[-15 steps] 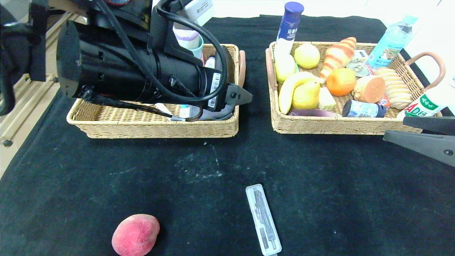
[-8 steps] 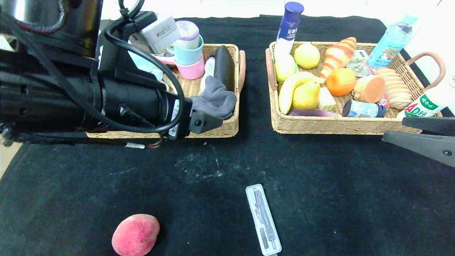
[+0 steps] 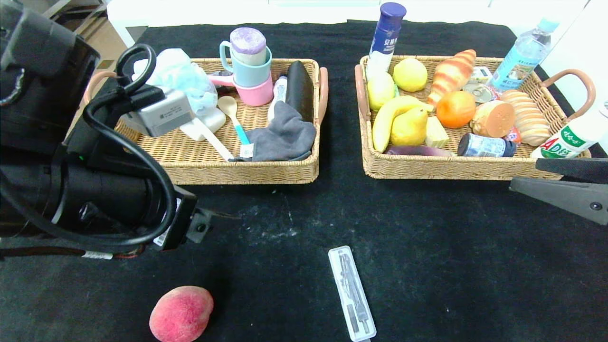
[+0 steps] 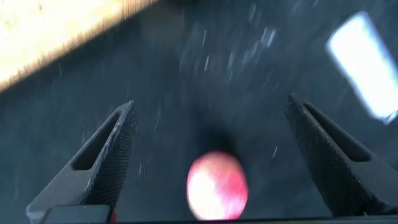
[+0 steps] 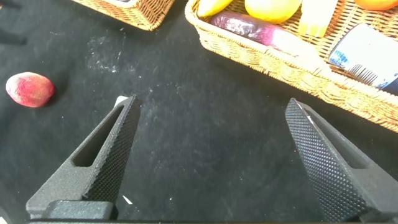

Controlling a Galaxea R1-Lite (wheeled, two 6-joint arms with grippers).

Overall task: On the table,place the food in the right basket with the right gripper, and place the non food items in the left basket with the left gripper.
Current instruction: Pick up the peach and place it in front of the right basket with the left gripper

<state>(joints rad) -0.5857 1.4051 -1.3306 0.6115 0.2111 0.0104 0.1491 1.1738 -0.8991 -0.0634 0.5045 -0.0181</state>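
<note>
A red-pink peach [image 3: 181, 313] lies on the black table [image 3: 427, 247] near the front left. The slim clear compass case [image 3: 352, 293] lies to its right. My left gripper [image 3: 209, 224] hangs open above the table, in front of the left basket [image 3: 247, 173]; its wrist view shows the peach [image 4: 216, 185] below, between the spread fingers [image 4: 118, 146]. At the right edge, in front of the right basket [image 3: 427, 168], my right gripper [image 3: 525, 175] is open and empty. A banana [image 3: 387, 118], pear [image 3: 408, 126] and jar [image 3: 484, 146] lie in the right basket. The blue pouf [image 3: 175, 76] sits in the left basket.
The left basket also holds stacked cups [image 3: 249, 71], a spoon [image 3: 235, 118] and a grey cloth [image 3: 282, 137]. The right basket holds bread [image 3: 451, 73], an orange [image 3: 455, 108] and bottles [image 3: 387, 35]. The right wrist view shows the peach [image 5: 29, 89] far off and the right basket's wall [image 5: 298, 68].
My left arm has drawn back from over the left basket toward the near left, uncovering the basket's contents. The right gripper, peach and case have stayed put.
</note>
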